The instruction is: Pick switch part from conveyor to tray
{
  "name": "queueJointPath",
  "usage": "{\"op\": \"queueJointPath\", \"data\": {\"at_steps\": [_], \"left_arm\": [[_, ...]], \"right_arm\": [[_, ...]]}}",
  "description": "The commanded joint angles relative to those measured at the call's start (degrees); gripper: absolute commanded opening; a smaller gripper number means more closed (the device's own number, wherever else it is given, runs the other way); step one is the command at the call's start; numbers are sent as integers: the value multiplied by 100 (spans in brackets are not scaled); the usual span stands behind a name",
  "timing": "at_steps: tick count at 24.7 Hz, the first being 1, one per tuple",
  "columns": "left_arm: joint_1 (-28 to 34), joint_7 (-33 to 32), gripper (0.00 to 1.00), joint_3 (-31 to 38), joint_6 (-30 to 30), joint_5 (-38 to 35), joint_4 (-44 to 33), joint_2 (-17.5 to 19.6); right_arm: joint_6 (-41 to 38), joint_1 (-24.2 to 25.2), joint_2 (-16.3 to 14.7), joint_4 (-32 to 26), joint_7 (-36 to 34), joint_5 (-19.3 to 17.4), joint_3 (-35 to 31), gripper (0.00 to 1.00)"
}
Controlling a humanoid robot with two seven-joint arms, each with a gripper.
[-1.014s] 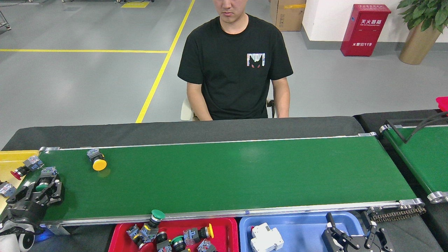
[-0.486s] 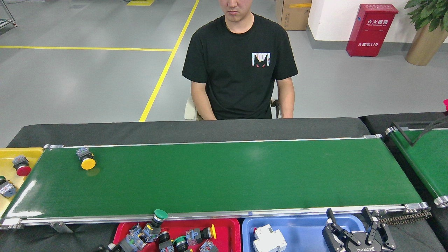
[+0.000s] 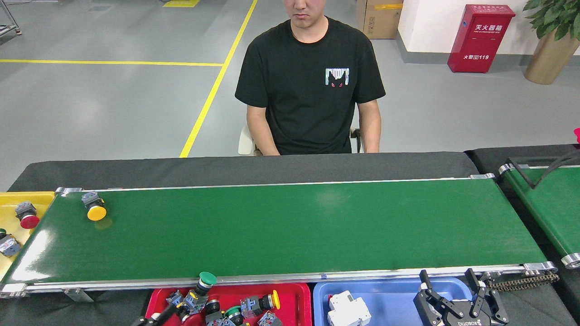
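The yellow switch is lying on the conveyor near its far left end, close to the yellow tray. The right pincer is hovering spread open and empty over the blue tray. The left pincer is showing only partly at the red tray; I cannot tell its opening. Best to reach with the left arm, leading the switch's drift and closing across its grey body, not the cap.

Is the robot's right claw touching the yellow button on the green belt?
Apart. In the head view the right gripper hangs over the blue tray, while the yellow button lies at the conveyor's far left end.
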Motion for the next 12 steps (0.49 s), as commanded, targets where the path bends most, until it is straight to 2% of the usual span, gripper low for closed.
{"op": "queueJointPath", "data": {"at_steps": [1, 3, 6, 12], "left_arm": [[-34, 19, 100, 596, 429, -16, 41, -83], [-43, 10, 100, 1053, 763, -16, 366, -101], [-43, 19, 100, 1501, 816, 1, 884, -57], [-51, 19, 100, 1660, 807, 10, 928, -13]], "right_arm": [[-1, -4, 15, -88, -5, -11, -2, 98], [16, -4, 24, -88, -5, -11, -2, 98], [25, 4, 59, -106, -5, -11, -2, 98], [51, 189, 94, -220, -5, -11, -10, 98]]}}
